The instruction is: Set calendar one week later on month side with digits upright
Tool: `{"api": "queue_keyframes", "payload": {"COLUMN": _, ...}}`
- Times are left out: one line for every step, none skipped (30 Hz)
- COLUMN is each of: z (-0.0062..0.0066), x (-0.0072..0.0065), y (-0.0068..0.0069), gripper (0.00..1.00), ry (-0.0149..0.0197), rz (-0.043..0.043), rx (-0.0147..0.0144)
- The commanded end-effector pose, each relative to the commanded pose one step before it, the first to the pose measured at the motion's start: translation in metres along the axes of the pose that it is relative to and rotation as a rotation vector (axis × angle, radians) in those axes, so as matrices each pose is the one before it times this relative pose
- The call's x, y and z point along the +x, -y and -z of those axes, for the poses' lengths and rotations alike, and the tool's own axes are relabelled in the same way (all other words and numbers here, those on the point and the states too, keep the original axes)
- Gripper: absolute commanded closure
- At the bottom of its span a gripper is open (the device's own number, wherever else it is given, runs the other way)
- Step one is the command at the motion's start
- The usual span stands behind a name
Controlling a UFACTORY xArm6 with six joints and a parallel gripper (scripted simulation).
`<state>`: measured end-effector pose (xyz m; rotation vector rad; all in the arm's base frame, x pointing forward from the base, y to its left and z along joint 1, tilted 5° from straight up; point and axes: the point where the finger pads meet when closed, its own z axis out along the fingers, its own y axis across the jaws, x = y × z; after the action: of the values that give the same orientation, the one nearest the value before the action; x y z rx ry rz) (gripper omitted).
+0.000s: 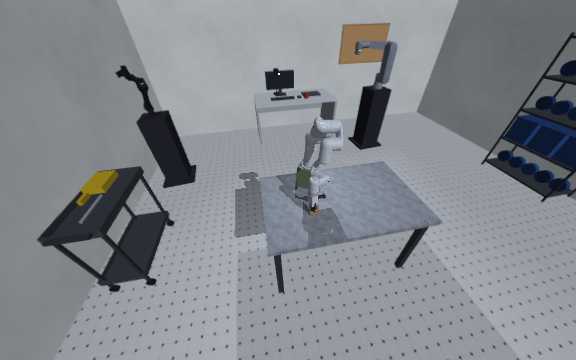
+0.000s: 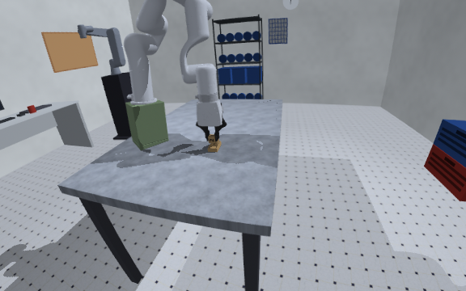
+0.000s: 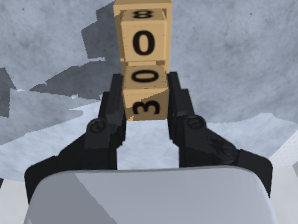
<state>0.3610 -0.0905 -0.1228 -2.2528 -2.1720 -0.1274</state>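
My gripper (image 3: 145,87) (image 2: 212,137) (image 1: 313,206) points straight down over the middle of the grey table (image 2: 201,186) (image 1: 368,200). It is shut on a tan wooden digit cube (image 3: 144,106); this cube shows a 3 on the face toward the camera and a 0 on the face above it. A second tan cube (image 3: 143,42) lies just beyond it, with a 0 facing the camera and an 8 on its far upper face. In the exterior view a tan piece (image 2: 214,147) rests on the table right under the fingers. I cannot make out the tray as a separate thing.
The arm's green base block (image 2: 147,124) (image 1: 302,177) stands on the table to the left of the gripper. The table's edges are well away from the cubes on all sides.
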Motion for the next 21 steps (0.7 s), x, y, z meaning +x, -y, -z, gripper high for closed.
{"api": "queue_keyframes", "payload": {"z": -0.00377, "x": -0.00021, "y": -0.00119, "gripper": 0.73, "ry": 0.00033, "rz": 0.00012, "rx": -0.00394}}
{"api": "queue_keyframes", "payload": {"z": -0.00093, "x": 0.0, "y": 0.0, "gripper": 0.73, "ry": 0.0, "rz": 0.0, "rx": 0.0}}
{"api": "queue_keyframes", "payload": {"z": -0.00093, "x": 0.0, "y": 0.00001, "gripper": 0.73, "ry": 0.00001, "rz": 0.0, "rx": 0.0}}
{"api": "queue_keyframes", "payload": {"z": -0.00092, "x": 0.00001, "y": 0.00001, "gripper": 0.73, "ry": 0.00001, "rz": 0.0, "rx": 0.00001}}
{"api": "queue_keyframes", "payload": {"z": -0.00092, "x": 0.0, "y": -0.00001, "gripper": 0.73, "ry": -0.00001, "rz": 0.0, "rx": 0.0}}
{"api": "queue_keyframes", "payload": {"z": -0.0009, "x": 0.0, "y": -0.00001, "gripper": 0.73, "ry": -0.00001, "rz": 0.0, "rx": 0.0}}
{"api": "queue_keyframes", "payload": {"z": -0.00087, "x": 0.0, "y": 0.0, "gripper": 0.73, "ry": 0.0, "rz": 0.0, "rx": 0.0}}
{"api": "queue_keyframes", "payload": {"z": -0.00083, "x": 0.0, "y": 0.0, "gripper": 0.73, "ry": 0.0, "rz": 0.0, "rx": 0.0}}
{"api": "queue_keyframes", "payload": {"z": -0.00079, "x": 0.0, "y": 0.00001, "gripper": 0.73, "ry": 0.00001, "rz": 0.0, "rx": 0.0}}
{"api": "queue_keyframes", "payload": {"z": 0.0, "x": 0.0, "y": 0.0, "gripper": 0.73, "ry": 0.0, "rz": 0.0, "rx": 0.0}}
{"api": "queue_keyframes", "payload": {"z": 0.0, "x": 0.0, "y": 0.0, "gripper": 0.73, "ry": 0.0, "rz": 0.0, "rx": 0.0}}
{"api": "queue_keyframes", "payload": {"z": -0.00075, "x": 0.0, "y": 0.00001, "gripper": 0.73, "ry": 0.00001, "rz": 0.0, "rx": 0.0}}
{"api": "queue_keyframes", "payload": {"z": -0.00071, "x": 0.0, "y": -0.00001, "gripper": 0.73, "ry": -0.00001, "rz": 0.0, "rx": 0.0}}
{"api": "queue_keyframes", "payload": {"z": -0.00066, "x": 0.0, "y": 0.0, "gripper": 0.73, "ry": 0.0, "rz": 0.0, "rx": 0.0}}
{"api": "queue_keyframes", "payload": {"z": -0.0006, "x": 0.0, "y": 0.0, "gripper": 0.73, "ry": 0.0, "rz": 0.0, "rx": 0.0}}
{"api": "queue_keyframes", "payload": {"z": -0.00053, "x": 0.0, "y": 0.0, "gripper": 0.73, "ry": 0.0, "rz": 0.0, "rx": 0.0}}
{"api": "queue_keyframes", "payload": {"z": -0.00047, "x": 0.0, "y": 0.0, "gripper": 0.73, "ry": 0.0, "rz": 0.0, "rx": 0.0}}
{"api": "queue_keyframes", "payload": {"z": -0.00041, "x": 0.0, "y": 0.0, "gripper": 0.73, "ry": 0.0, "rz": 0.0, "rx": 0.0}}
{"api": "queue_keyframes", "payload": {"z": -0.00034, "x": 0.0, "y": 0.0, "gripper": 0.73, "ry": 0.0, "rz": 0.0, "rx": 0.0}}
{"api": "queue_keyframes", "payload": {"z": -0.00028, "x": 0.0, "y": 0.0, "gripper": 0.73, "ry": 0.0, "rz": 0.0, "rx": 0.0}}
{"api": "queue_keyframes", "payload": {"z": -0.00022, "x": 0.0, "y": 0.0, "gripper": 0.73, "ry": 0.0, "rz": 0.0, "rx": 0.0}}
